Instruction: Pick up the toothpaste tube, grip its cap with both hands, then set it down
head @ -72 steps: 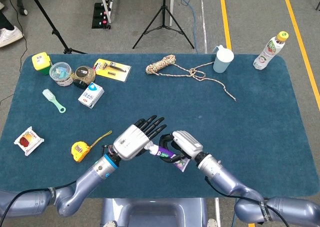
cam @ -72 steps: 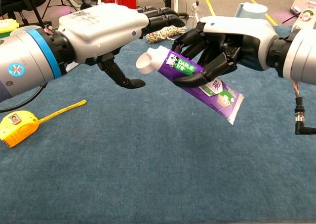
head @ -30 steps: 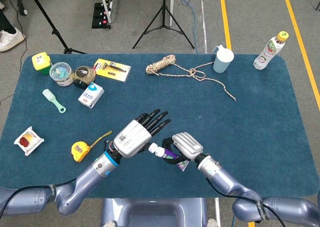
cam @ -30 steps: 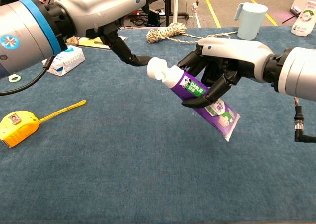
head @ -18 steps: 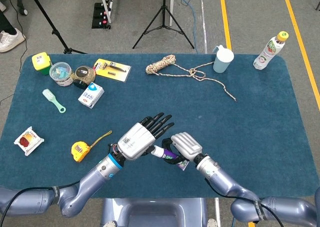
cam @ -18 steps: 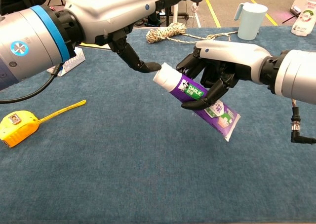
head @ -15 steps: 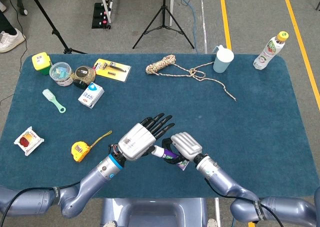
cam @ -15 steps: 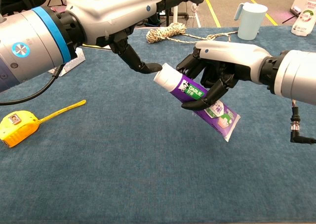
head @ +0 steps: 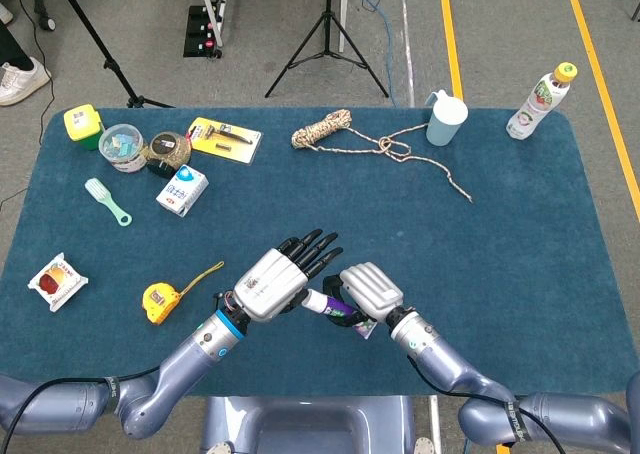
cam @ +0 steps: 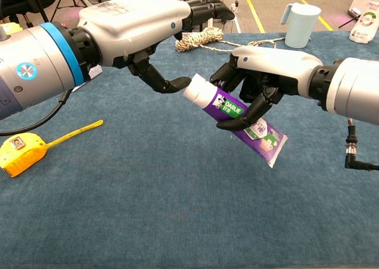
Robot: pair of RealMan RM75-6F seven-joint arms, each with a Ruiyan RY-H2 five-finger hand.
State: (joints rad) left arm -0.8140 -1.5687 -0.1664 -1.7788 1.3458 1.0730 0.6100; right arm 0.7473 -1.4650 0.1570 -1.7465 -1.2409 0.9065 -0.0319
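My right hand [cam: 269, 73] grips the purple toothpaste tube [cam: 246, 119] around its middle and holds it tilted above the blue table, white cap [cam: 194, 90] pointing up and left. My left hand [cam: 139, 26] hovers beside the cap. Its thumb [cam: 172, 85] touches the cap's side and its other fingers [cam: 207, 9] stretch straight out above, apart from the tube. In the head view the left hand [head: 272, 284] and right hand [head: 370, 289] meet near the table's front edge, with the tube [head: 338, 309] and cap [head: 313, 300] between them.
A yellow tape measure [head: 160, 299] lies left of the hands. Further back are a milk carton [head: 182, 189], a green brush [head: 107, 200], jars [head: 145, 147], a rope [head: 345, 132], a light blue jug [head: 445, 122] and a bottle [head: 540, 99]. A snack packet [head: 57, 280] lies far left.
My left hand has moved in slightly, bringing its thumb from left of the cap onto the cap's side. The right hand has lowered the tube a little.
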